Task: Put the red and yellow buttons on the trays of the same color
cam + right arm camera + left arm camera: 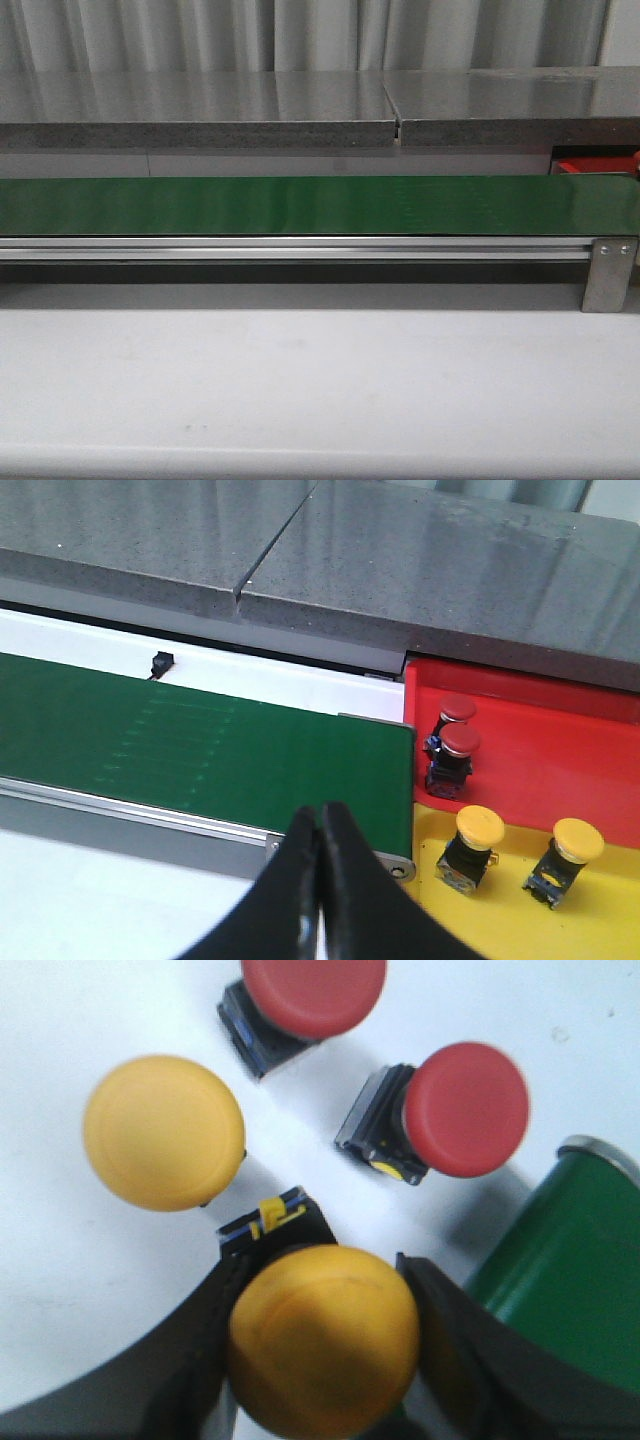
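In the left wrist view my left gripper is shut on a yellow button, its black fingers against both sides of the cap. Another yellow button and two red buttons lie on the white table beyond it. In the right wrist view my right gripper is shut and empty, over the end of the green belt. The red tray holds two red buttons. The yellow tray holds two yellow buttons. Neither gripper shows in the front view.
The green conveyor belt with its aluminium rail crosses the front view. A grey stone counter runs behind it. A corner of the red tray shows at the far right. The belt's end roller is close beside my left gripper.
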Robot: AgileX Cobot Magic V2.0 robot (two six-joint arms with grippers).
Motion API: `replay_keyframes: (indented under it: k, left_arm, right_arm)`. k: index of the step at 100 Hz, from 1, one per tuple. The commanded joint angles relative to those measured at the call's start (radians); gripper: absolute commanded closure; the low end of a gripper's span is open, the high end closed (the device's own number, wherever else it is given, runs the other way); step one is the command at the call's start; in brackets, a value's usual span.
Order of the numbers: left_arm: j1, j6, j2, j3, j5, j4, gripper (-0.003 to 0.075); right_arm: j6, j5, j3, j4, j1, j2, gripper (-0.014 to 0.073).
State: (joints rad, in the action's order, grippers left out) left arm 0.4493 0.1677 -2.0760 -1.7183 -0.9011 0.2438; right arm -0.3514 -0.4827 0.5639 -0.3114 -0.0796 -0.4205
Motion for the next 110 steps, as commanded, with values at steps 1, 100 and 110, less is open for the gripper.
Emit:
replay_keyframes:
  k: [1,100,110]
  left_arm:
    - [-0.003,-0.017,0.135,-0.017,0.02,-0.011,0.0657]
    - [-0.138,-0.238,0.324,0.243,0.082,0.143,0.0653]
    - [-0.142,-0.238,0.306,0.243,0.079,0.147,0.0615]
  right_arm:
    - [-0.01,0.073,0.027,-0.012,0.001,-0.004,0.0712]
    - [-0.01,0.073,0.027,-0.012,0.001,-0.004,0.0712]
    - [-0.01,0.073,0.027,-0.012,0.001,-0.004,0.0712]
